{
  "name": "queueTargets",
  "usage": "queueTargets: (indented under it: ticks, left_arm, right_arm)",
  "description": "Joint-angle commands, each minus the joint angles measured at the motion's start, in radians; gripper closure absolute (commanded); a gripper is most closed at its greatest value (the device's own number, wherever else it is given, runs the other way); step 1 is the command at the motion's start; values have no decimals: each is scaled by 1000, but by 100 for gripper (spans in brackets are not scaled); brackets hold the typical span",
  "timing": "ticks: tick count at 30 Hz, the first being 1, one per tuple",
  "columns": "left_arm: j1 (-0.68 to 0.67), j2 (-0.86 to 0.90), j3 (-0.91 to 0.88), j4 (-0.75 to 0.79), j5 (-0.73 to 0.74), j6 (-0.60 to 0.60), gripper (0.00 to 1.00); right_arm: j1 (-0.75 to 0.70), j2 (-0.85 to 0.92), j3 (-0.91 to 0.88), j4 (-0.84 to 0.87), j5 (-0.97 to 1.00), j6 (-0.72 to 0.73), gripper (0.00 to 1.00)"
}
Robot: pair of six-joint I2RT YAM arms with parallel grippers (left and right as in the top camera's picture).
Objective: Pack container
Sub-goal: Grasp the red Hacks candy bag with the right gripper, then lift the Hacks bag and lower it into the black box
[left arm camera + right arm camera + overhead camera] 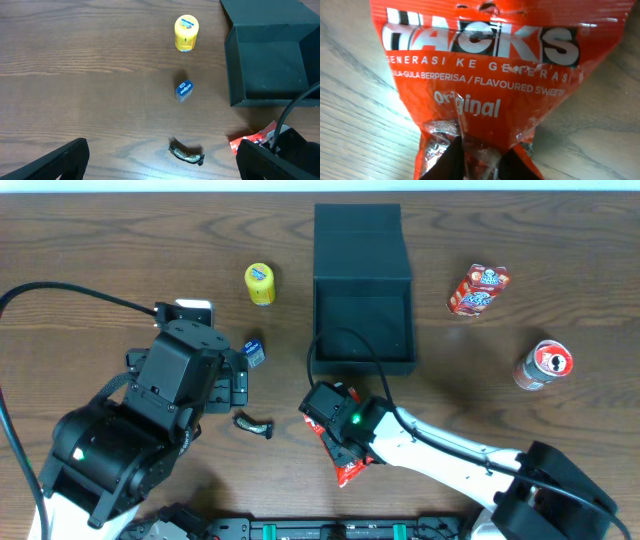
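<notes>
Brown wood-grain counter (120,240). Near the dark square container (362,290), right end effector (482,156) pinches red foil sweet packet (480,65); left end effector (162,159) spread.

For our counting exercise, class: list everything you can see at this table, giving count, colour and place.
container: 1, dark, open, far centre
tub: 1, yellow, left of container
packet: 1, blue, below tub
candy: 1, dark wrapper, near left arm
bag: 1, red, in front of container
carton: 1, red-white, right of container
can: 1, red, far right
table: 1, brown wood
left gripper: 1, black, open, near candy
right gripper: 1, black, shut on bag
</notes>
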Motion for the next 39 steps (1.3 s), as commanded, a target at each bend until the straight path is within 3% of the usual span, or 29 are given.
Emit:
queueTargets:
  ticks: [1,6,9,19,31,39]
  left_arm:
    - [3,-3,-3,1,-26,-7,5]
    - [3,-3,-3,1,-26,-7,5]
    - [3,-3,-3,1,-25,-7,5]
    - [3,-3,-3,0,-25,-7,5]
    - [3,-3,-3,-11,-26,-7,5]
    - [3,-30,-3,-37,-30,-8,5]
  right_arm:
    - [5,6,5,18,20,23,86]
    - [5,6,6,22,20,23,88]
    - [5,6,6,22,20,23,99]
    - [5,6,69,-15,36,23,99]
    - [3,5,333,-239,121,26,99]
    - [-71,2,501,-384,217,143,99]
